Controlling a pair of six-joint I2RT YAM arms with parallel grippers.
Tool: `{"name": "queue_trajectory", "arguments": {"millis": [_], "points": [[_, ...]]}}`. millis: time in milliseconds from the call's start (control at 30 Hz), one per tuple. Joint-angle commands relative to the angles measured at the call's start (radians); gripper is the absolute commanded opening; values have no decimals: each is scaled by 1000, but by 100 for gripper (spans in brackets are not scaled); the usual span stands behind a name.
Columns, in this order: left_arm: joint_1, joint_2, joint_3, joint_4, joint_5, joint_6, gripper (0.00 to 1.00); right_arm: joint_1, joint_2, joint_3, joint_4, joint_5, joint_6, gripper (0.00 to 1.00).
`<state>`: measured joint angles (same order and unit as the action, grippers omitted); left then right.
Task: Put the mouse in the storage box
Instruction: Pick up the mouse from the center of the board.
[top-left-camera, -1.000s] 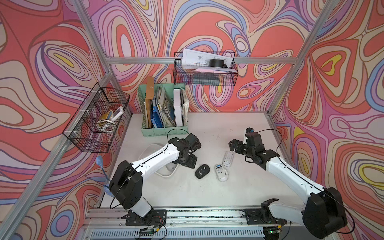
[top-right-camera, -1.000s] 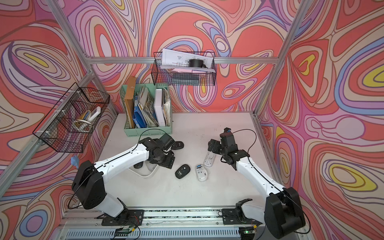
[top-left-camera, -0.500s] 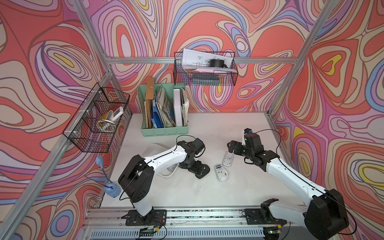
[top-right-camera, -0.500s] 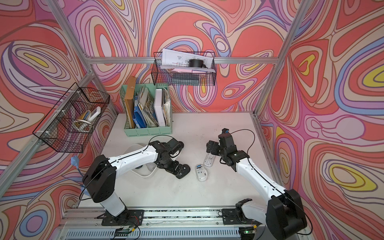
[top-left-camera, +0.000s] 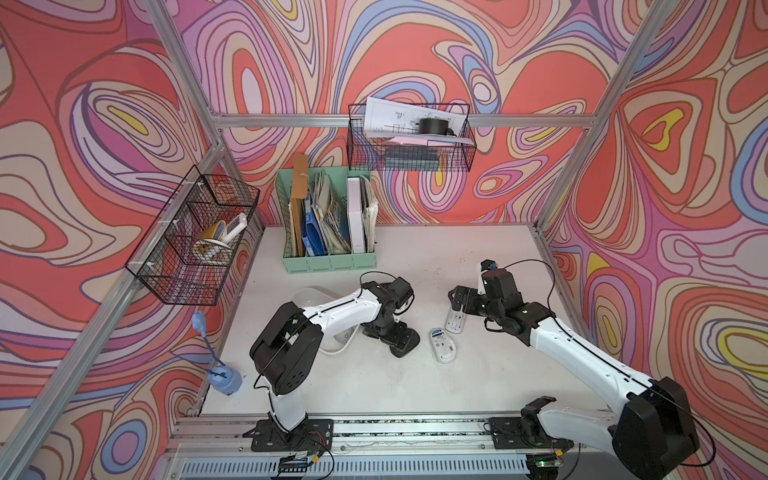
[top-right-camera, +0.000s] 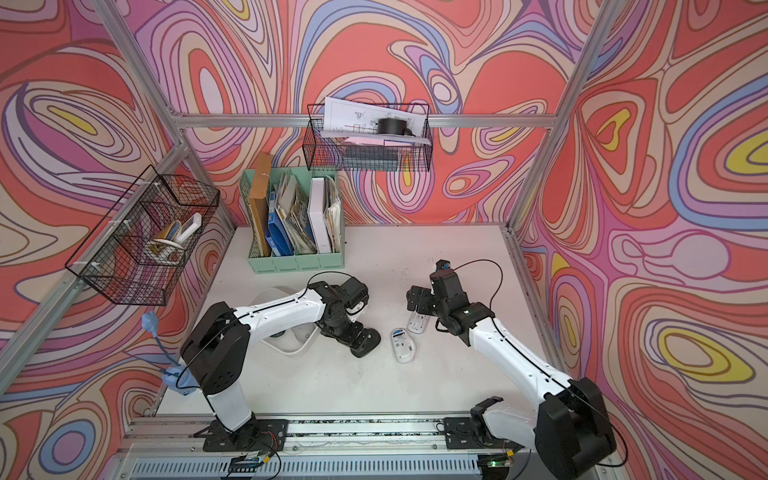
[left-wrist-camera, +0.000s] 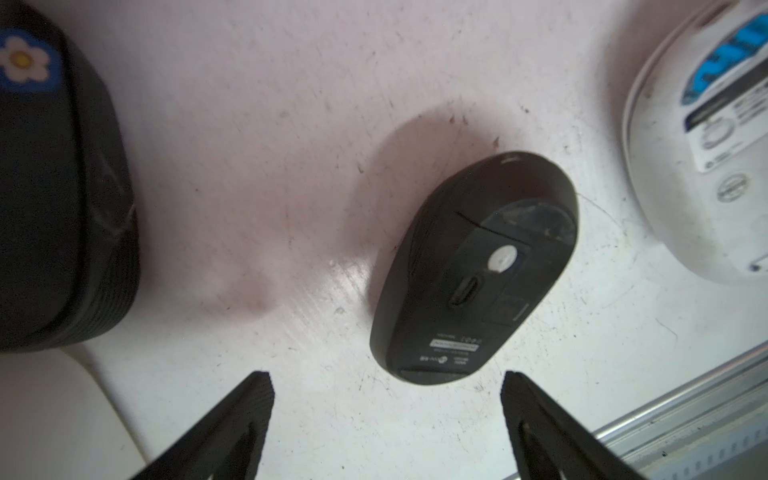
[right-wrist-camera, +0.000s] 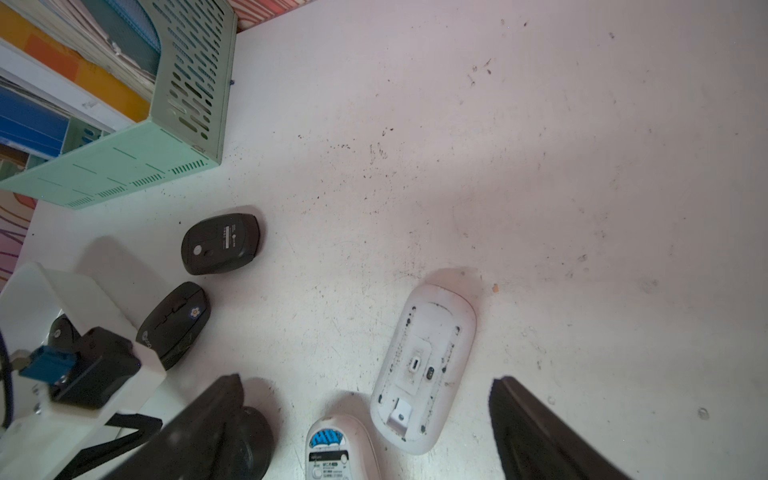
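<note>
- Black oval plastic mouse (left-wrist-camera: 473, 270) lies underside up on the white bench (top-left-camera: 419, 257), outside the small white oblong plastic storage box (top-left-camera: 306, 296) and near its right end in both top views.
- Left gripper (left-wrist-camera: 384, 382) points down at this mouse. Its jaws stand wide apart and hold nothing, with the mouse's narrow end at their mouth.
- Right gripper (right-wrist-camera: 365, 379) hovers over a flat white mouse (right-wrist-camera: 424, 365) that is also underside up, its jaws spread wide and empty.
- White rounded mouse with a blue label (top-left-camera: 442, 350) sits just beside the flat one, to the right of the black mouse.
- Second black mouse with a flower sticker (left-wrist-camera: 37, 166) lies near the left jaws.
</note>
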<state>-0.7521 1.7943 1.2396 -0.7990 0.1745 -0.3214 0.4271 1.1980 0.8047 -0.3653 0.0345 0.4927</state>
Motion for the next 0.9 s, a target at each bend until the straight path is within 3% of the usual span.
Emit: {"name": "queue_trajectory", "arguments": {"millis": [0, 500, 867], "points": [[-1, -10, -6, 25, 24, 7, 91, 32, 3, -23, -15, -8, 15, 95], [-1, 131, 99, 4, 116, 48, 81, 48, 15, -22, -12, 7, 18, 95], [-15, 190, 109, -43, 138, 62, 64, 49, 15, -21, -11, 23, 10, 95]]}}
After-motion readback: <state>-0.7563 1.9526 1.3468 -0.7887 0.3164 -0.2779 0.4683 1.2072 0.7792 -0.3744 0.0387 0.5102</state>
